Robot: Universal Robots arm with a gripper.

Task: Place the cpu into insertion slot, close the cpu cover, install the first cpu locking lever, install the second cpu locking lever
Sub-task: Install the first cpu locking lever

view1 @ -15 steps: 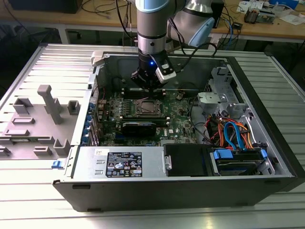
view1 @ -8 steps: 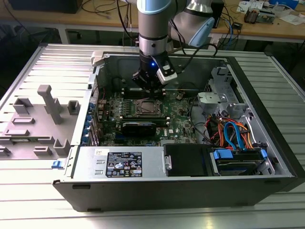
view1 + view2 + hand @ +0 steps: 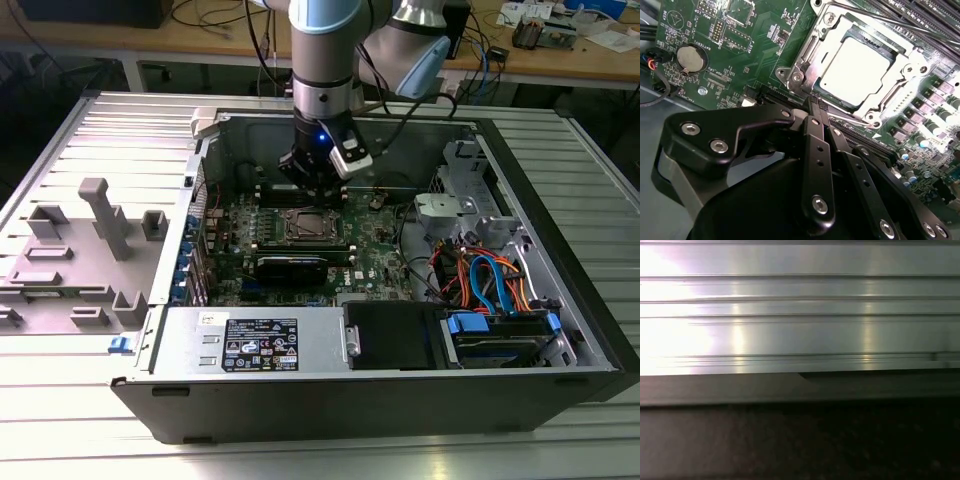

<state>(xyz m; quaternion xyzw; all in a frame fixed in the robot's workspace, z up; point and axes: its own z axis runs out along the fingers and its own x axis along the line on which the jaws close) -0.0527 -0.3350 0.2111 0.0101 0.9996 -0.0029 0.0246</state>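
Observation:
The cpu (image 3: 855, 70), a dull silver square, lies in the insertion slot (image 3: 305, 226) on the green motherboard. The cpu cover (image 3: 805, 67), a silvery frame, lies flat around it. A thin wire locking lever (image 3: 875, 17) runs along one side of the socket. A second lever (image 3: 850, 119) runs along the side nearest my fingertips. My gripper (image 3: 816, 106) is shut, its black fingers pressed together with nothing visible between them. Its tips sit at the socket's edge by a corner screw. In the exterior view my gripper (image 3: 318, 188) hangs just above the socket inside the open case.
Grey metal case walls (image 3: 540, 190) ring the motherboard. A power supply box (image 3: 255, 345) lies at the front, and a drive bay with blue and orange cables (image 3: 490, 285) at the exterior view's right. A grey fixture tray (image 3: 90, 250) stands outside on the left. A coin battery (image 3: 691, 58) is on the board.

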